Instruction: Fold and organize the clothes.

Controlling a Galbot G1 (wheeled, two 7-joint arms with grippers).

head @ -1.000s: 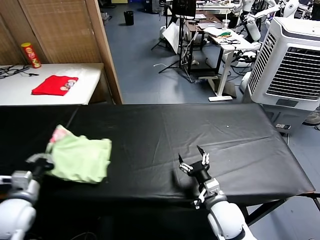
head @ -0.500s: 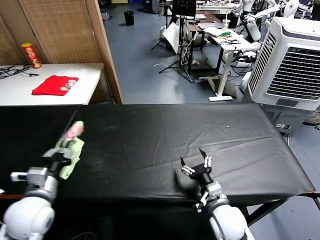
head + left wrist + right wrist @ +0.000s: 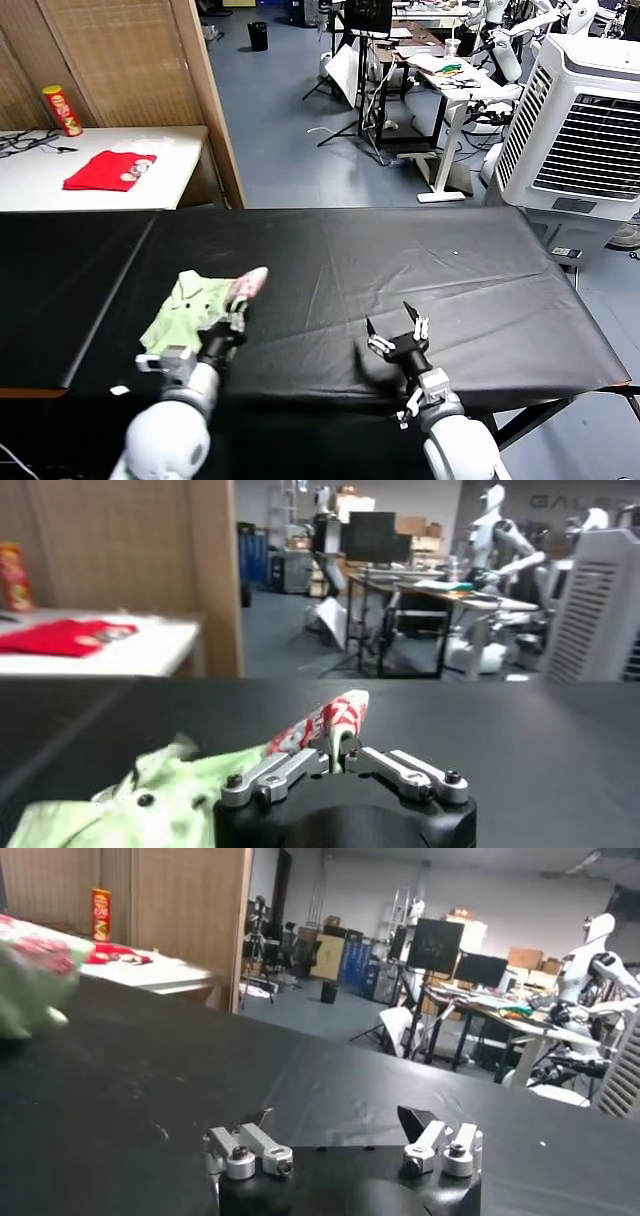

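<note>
My left gripper (image 3: 236, 318) sits low over the near left part of the black bench (image 3: 420, 260), and its jaws are drawn nearly together on a fold of the pale green shirt (image 3: 185, 310). From my left wrist view the two jaws (image 3: 345, 763) meet around a thin ridge of fabric, and the pink-red floral patch (image 3: 330, 718) stands up just beyond them, lifted off the cloth. The rest of the shirt lies bunched on the bench beside that gripper, on the side away from my other arm, with its small dark buttons (image 3: 146, 800) showing; in the head view the floral patch (image 3: 248, 283) pokes out at the shirt's edge, toward the middle of the bench. My right gripper (image 3: 397, 335) rests near the front edge of the bench, well apart from the shirt, with its jaws spread wide and nothing between them; my right wrist view shows the same open jaws (image 3: 340, 1138) over bare black cover. A red cloth (image 3: 110, 169) and a tall can (image 3: 62, 110) sit on the white table (image 3: 180, 150) behind the bench.
</note>
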